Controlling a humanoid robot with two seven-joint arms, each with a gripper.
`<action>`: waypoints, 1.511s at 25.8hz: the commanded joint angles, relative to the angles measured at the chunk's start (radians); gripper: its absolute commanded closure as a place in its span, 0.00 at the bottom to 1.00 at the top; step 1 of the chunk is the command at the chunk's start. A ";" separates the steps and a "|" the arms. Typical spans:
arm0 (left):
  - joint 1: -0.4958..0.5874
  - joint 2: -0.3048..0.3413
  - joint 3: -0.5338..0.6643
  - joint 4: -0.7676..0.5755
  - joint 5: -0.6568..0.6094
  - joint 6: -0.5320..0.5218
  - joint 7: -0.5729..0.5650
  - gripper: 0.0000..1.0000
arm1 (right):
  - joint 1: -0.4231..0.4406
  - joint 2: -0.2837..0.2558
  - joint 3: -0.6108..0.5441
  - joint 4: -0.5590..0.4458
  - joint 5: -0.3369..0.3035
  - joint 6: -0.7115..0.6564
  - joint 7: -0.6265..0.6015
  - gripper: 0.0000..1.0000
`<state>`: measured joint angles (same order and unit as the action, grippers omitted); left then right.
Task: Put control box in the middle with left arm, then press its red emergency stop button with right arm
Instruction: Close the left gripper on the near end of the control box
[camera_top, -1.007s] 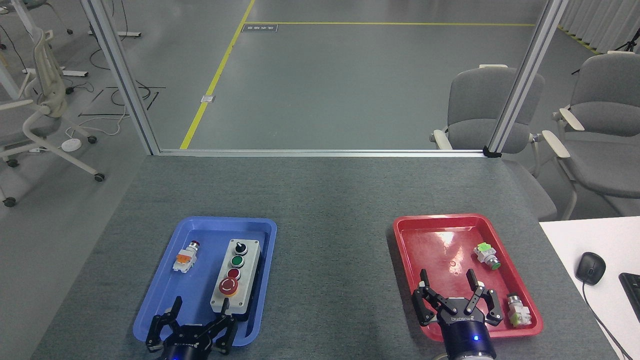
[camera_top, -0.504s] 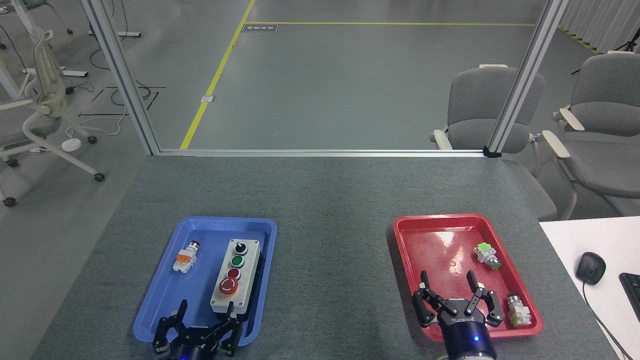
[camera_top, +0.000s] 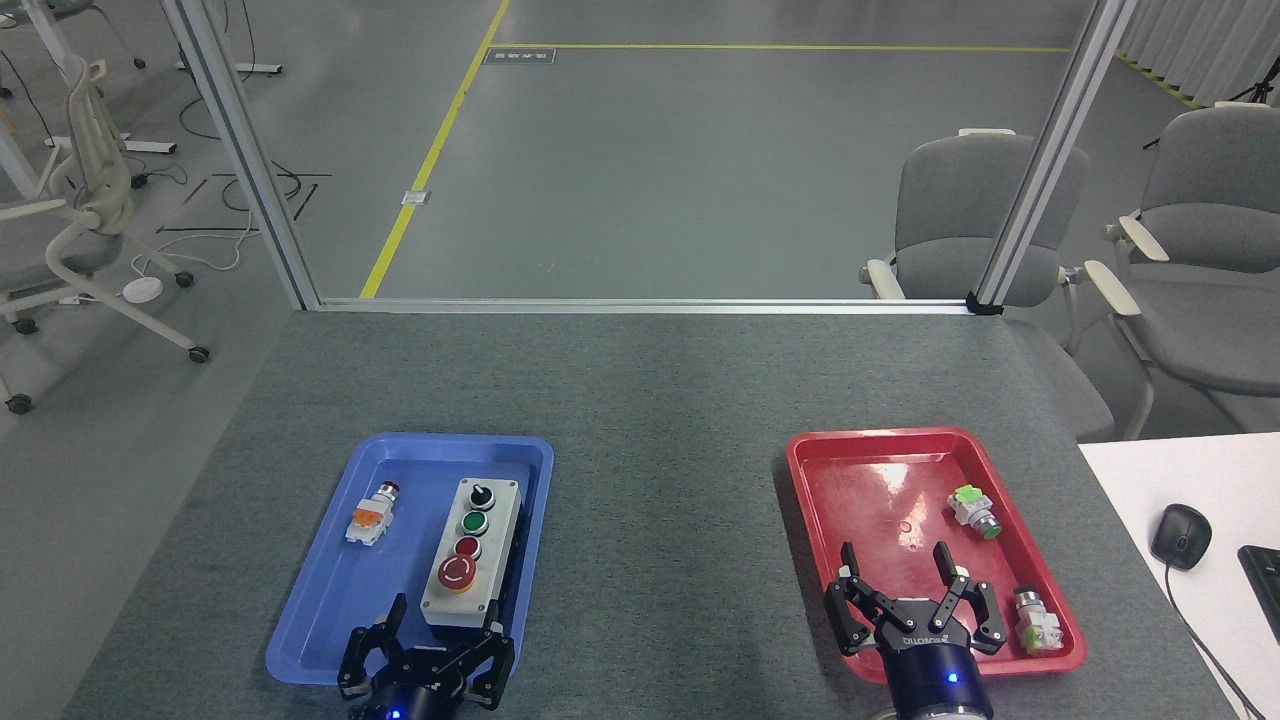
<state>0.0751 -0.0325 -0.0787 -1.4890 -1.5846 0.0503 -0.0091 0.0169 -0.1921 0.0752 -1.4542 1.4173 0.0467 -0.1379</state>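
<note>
The light grey control box (camera_top: 472, 550) lies lengthwise in the blue tray (camera_top: 330, 560), its right half. On it sit a black knob, a green button, a small red button and, nearest me, the big red emergency stop button (camera_top: 457, 573). My left gripper (camera_top: 445, 615) is open at the box's near end, one finger on each side of that end, not touching it as far as I can see. Open and empty, my right gripper (camera_top: 895, 560) hangs over the near part of the red tray (camera_top: 860, 480). The middle (camera_top: 665, 520) is bare grey felt between the trays.
A small orange-white switch (camera_top: 368, 515) lies in the blue tray's left half. Two small switches (camera_top: 975, 510) (camera_top: 1035, 620) lie in the red tray. A white desk with a mouse (camera_top: 1180, 535) adjoins the table on the right. Chairs stand beyond the far edge.
My left gripper has shifted slightly right and down, by the control box's near end. The right gripper has stayed put.
</note>
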 joint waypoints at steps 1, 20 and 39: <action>-0.008 -0.015 -0.010 0.009 0.002 -0.001 0.000 0.01 | 0.000 0.002 -0.002 0.002 0.000 -0.002 0.000 0.03; -0.124 -0.021 -0.024 0.220 0.020 0.003 0.012 0.01 | -0.002 0.010 0.001 -0.003 0.000 0.005 0.001 0.03; -0.055 0.006 -0.006 0.108 0.020 0.000 0.041 0.01 | 0.008 0.010 -0.011 -0.002 0.005 0.005 -0.003 0.03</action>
<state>0.0022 -0.0283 -0.0877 -1.3472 -1.5653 0.0524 0.0310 0.0234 -0.1788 0.0674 -1.4577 1.4232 0.0489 -0.1314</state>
